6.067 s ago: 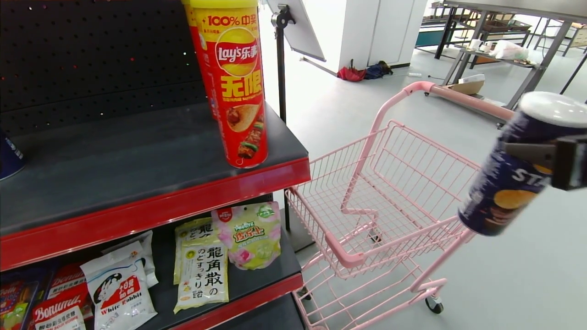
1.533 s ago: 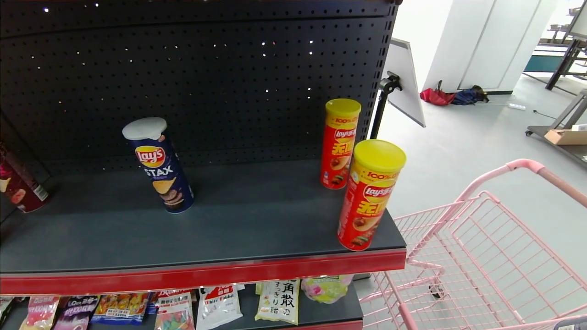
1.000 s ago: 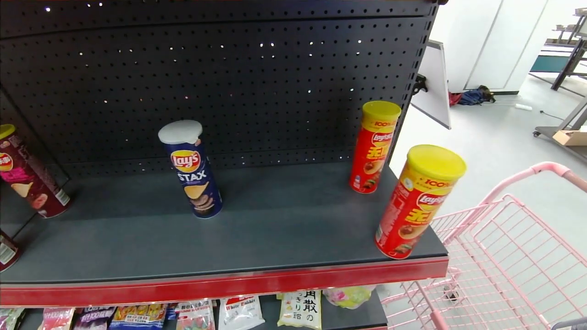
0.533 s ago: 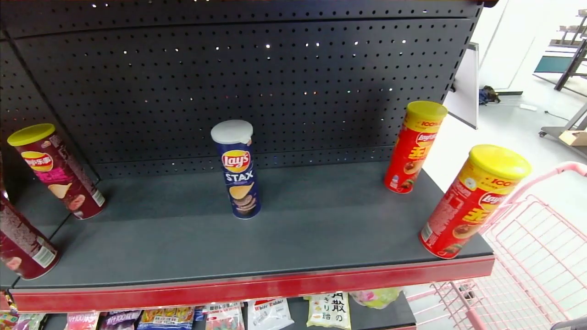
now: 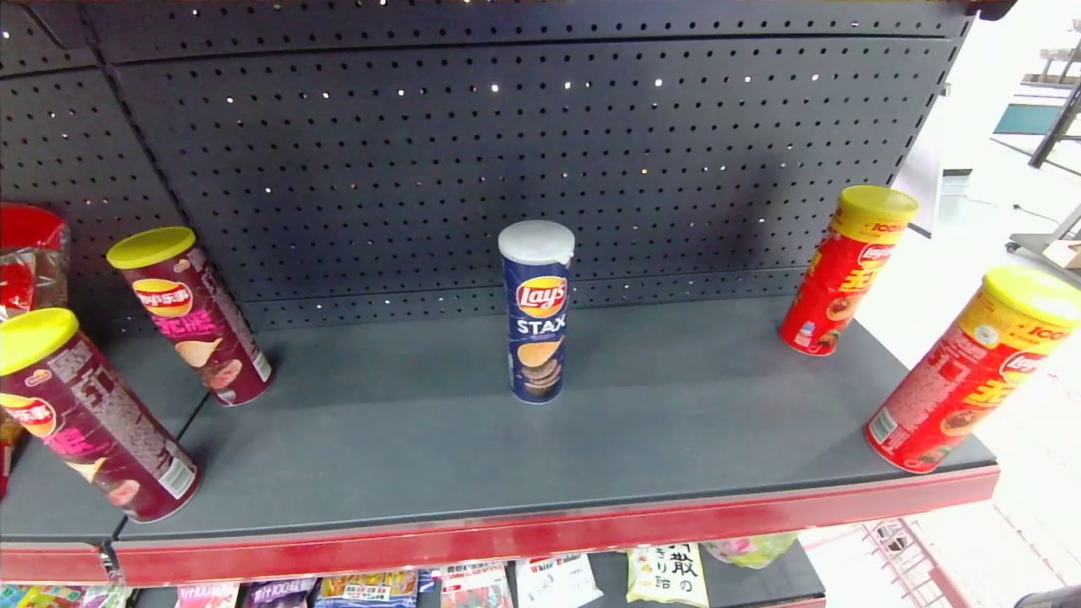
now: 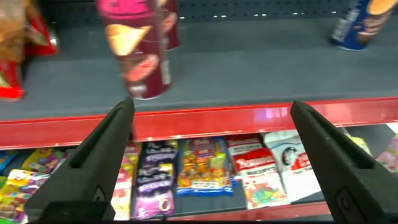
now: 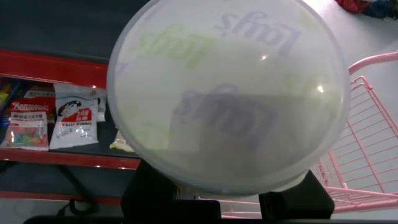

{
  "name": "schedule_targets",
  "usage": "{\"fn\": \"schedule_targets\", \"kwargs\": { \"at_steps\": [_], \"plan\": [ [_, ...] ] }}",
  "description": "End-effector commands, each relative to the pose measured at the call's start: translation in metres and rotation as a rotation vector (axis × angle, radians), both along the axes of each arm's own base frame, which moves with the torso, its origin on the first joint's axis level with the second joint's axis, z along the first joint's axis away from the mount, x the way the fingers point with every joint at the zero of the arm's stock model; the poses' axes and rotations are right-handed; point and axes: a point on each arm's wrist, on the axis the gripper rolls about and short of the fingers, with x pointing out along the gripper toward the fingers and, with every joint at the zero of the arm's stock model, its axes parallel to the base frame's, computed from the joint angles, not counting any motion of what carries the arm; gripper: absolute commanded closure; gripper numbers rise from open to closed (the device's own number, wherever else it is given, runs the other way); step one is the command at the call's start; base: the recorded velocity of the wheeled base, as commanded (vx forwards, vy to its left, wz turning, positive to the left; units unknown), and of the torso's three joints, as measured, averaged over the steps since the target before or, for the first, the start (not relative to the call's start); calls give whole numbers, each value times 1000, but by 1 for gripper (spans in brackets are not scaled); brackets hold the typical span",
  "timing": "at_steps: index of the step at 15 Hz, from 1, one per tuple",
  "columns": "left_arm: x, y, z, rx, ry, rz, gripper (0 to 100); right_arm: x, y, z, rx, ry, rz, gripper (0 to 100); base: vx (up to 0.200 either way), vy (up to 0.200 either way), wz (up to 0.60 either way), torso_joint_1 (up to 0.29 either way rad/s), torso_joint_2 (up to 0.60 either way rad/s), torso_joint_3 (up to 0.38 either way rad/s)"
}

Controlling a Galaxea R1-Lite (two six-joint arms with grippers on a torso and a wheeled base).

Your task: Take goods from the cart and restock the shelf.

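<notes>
With my right fingers (image 7: 155, 196) pinching a pale-lidded chip can (image 7: 227, 93) (left fingers (image 6: 99, 162) spread, empty), I risk toppling the blue chip can (image 5: 537, 325) when placing mine on the shelf (image 5: 507, 439).

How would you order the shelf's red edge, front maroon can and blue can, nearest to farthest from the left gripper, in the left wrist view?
1. Shelf's red edge, directly ahead.
2. Front maroon can, near the shelf's front.
3. Blue can, farther back, rightward.

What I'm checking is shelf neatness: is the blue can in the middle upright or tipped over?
Upright: the blue can stands on its base on the shelf, its pale lid on top.
</notes>
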Motion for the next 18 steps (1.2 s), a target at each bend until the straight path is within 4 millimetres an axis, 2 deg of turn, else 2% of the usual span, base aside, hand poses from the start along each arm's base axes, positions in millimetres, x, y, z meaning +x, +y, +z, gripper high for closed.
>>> {"fn": "schedule_targets", "kwargs": {
  "at_steps": [1, 8, 11, 12, 13, 14, 15, 16, 18],
  "plan": [
    [0, 0, 0, 0, 1, 0, 0, 0, 0, 0, 0, 0, 1, 100, 0, 0, 0, 0, 0, 0],
    [0, 0, 0, 1, 1, 0, 0, 0, 0, 3, 1, -29, 11, 100, 0, 0, 0, 0, 0, 0],
    [2, 0, 1, 1, 22, -13, 0, 1, 1, 4, 8, -39, 68, 100, 0, 0, 0, 0, 0, 0],
    [-2, -2, 20, -5, -24, -89, 0, 1, 1, 6, 12, -41, 87, 100, 0, 0, 0, 0, 0, 0],
    [4, -3, 86, -22, -43, -169, 0, 1, 2, 6, 17, -41, 122, 100, 0, 0, 0, 0, 0, 0],
    [19, -4, 147, -76, -67, -210, 0, 1, 3, 6, 19, -32, 148, 100, 0, 0, 0, 0, 0, 0],
    [34, -5, 179, -91, -66, -270, 0, 2, 3, 5, 19, -26, 156, 100, 0, 0, 0, 0, 0, 0],
    [50, -8, 182, -49, -16, -376, 0, 4, 4, 7, 16, -17, 159, 100, 0, 0, 0, 0, 0, 0],
    [78, -15, 169, 79, 84, -592, 0, 5, 5, 8, 15, -14, 156, 100, 0, 0, 0, 0, 0, 0]
  ]
}}
